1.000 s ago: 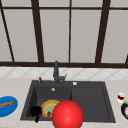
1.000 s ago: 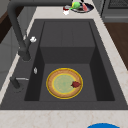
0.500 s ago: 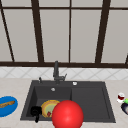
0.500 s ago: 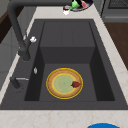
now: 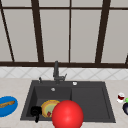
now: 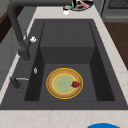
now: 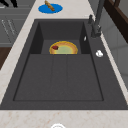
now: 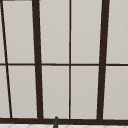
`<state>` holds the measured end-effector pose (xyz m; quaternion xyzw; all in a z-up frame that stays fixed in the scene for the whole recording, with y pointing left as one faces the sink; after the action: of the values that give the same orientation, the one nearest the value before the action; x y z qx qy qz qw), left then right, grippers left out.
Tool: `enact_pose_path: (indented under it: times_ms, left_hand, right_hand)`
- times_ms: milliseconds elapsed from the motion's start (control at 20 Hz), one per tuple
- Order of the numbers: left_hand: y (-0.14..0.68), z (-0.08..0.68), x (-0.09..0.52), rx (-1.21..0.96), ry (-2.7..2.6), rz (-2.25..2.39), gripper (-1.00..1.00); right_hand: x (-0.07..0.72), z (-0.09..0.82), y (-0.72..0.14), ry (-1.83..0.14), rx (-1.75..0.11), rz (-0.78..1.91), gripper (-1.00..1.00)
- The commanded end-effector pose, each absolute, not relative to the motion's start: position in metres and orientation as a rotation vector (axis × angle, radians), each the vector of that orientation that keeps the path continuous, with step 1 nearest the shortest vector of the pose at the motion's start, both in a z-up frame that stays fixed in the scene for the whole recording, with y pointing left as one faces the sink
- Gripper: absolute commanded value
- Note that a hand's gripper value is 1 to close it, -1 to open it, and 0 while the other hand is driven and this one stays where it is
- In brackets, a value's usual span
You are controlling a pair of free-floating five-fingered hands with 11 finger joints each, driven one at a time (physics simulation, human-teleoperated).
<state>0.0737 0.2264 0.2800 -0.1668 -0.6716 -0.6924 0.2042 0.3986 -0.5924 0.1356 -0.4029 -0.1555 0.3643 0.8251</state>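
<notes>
**sinkwatcher:** The yellow-rimmed plate (image 5: 50, 108) is lying flat on the floor of the deep left basin, about midway between the front and back walls. There's a small dark-red bit (image 6: 75, 84) sitting on its front side. The left hand (image 5: 35, 111) is hanging just beside the plate's left edge, over the front-left corner of the sink (image 5: 29, 98). Any thoughts on handling it well from here?

**potscrubber:** Honestly, I can't tell whether that hand is spread or closed. From the front it's just a dark blob with one bit pointing down, so I'm not assuming any grip.

My take is that a plate lying that flat gives nothing to grab from above. I'd be working in at the raised rim from the near-left side, where the hand already is. I'd also be keeping it level so the red bit isn't sliding off. The basin wall is close on that side, so there isn't much room to swing.

**sinkwatcher:** And the big red ball (image 5: 67, 115)?

**potscrubber:** It's overlapping the plate's right edge in the front view, so I'm treating that side as blind. The faucet (image 5: 56, 72) is standing well behind. The blue plate (image 5: 7, 106) is out on the left counter and the glass (image 5: 121, 97) is on the right, both well apart.
</notes>
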Motion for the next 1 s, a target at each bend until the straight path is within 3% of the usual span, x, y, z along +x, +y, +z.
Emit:
enact_pose_path:
  times_ms: [0,550,950]
  left_hand:
    - [0.226,0.280,0.074,-0.465,-1.873,-1.931,0.00]
    - [0.226,0.280,0.074,-0.465,-1.873,-1.931,0.00]
    - [0.226,0.280,0.074,-0.465,-1.873,-1.931,0.00]
  right_hand:
    - [0.392,0.136,-0.592,-0.341,-0.871,0.723,1.00]
    - [0.404,0.164,-0.596,-0.379,-0.984,0.689,1.00]
    - [0.405,0.206,-0.590,-0.399,-0.958,0.691,1.00]
